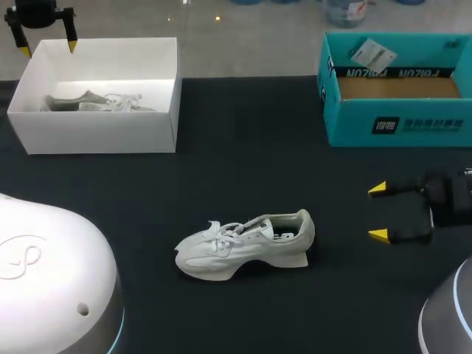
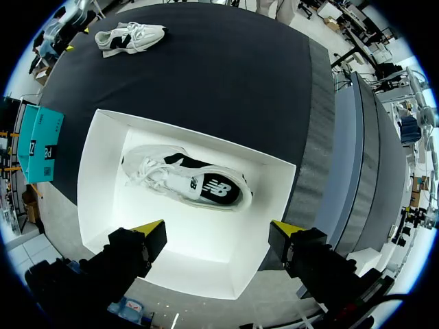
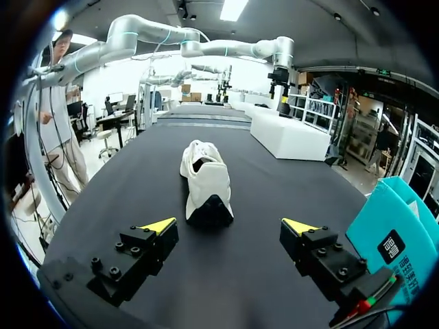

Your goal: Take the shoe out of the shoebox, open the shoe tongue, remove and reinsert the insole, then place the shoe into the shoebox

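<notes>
A white sneaker stands upright on the black table, toe to the left; ahead of my right gripper its heel faces the fingers. My right gripper hovers open a short way right of that shoe, empty. The white shoebox stands at the back left with a second white shoe inside, also seen from above. My left gripper hangs open over the box's far rim, holding nothing.
A teal cardboard box stands open at the back right, close behind my right gripper. In the left wrist view the sneaker on the table and the teal box show beyond the white box.
</notes>
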Controlling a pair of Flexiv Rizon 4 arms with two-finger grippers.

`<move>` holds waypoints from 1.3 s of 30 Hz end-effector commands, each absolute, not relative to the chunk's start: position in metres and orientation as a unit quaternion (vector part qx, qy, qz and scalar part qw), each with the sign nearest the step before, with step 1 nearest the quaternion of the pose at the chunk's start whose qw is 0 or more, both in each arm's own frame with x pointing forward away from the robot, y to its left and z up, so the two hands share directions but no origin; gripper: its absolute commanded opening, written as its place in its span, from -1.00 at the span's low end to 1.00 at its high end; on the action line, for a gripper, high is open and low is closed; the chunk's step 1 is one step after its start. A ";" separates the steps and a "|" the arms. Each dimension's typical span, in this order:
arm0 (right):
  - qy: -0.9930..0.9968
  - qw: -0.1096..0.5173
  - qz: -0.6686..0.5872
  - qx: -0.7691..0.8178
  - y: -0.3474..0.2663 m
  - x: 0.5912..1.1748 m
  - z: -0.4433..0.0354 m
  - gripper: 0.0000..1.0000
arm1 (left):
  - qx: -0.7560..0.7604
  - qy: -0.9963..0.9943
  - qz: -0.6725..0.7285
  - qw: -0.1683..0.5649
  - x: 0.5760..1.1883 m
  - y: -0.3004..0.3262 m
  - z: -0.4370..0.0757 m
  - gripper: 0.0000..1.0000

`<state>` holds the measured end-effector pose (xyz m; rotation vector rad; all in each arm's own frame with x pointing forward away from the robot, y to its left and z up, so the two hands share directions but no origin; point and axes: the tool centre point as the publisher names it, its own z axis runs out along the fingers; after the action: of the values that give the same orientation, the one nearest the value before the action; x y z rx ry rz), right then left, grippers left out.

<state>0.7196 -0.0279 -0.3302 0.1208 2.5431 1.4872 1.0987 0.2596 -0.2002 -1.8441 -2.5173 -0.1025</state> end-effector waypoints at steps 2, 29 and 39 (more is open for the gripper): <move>0.865 0.063 0.498 0.028 -0.029 0.734 -0.347 1.00 | -0.591 -0.806 -0.033 0.010 1.098 0.260 -0.200 1.00; 0.854 0.059 0.511 0.073 -0.019 0.719 -0.392 1.00 | -0.591 -0.806 -0.033 0.010 1.098 0.260 -0.200 1.00; 0.851 0.051 0.517 0.078 -0.019 0.719 -0.393 1.00 | -0.591 -0.806 -0.033 0.010 1.098 0.260 -0.200 1.00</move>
<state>0.7190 -0.0197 -0.3932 0.2378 2.5887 1.5772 1.0987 0.2597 -0.2002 -1.8440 -2.5174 -0.1025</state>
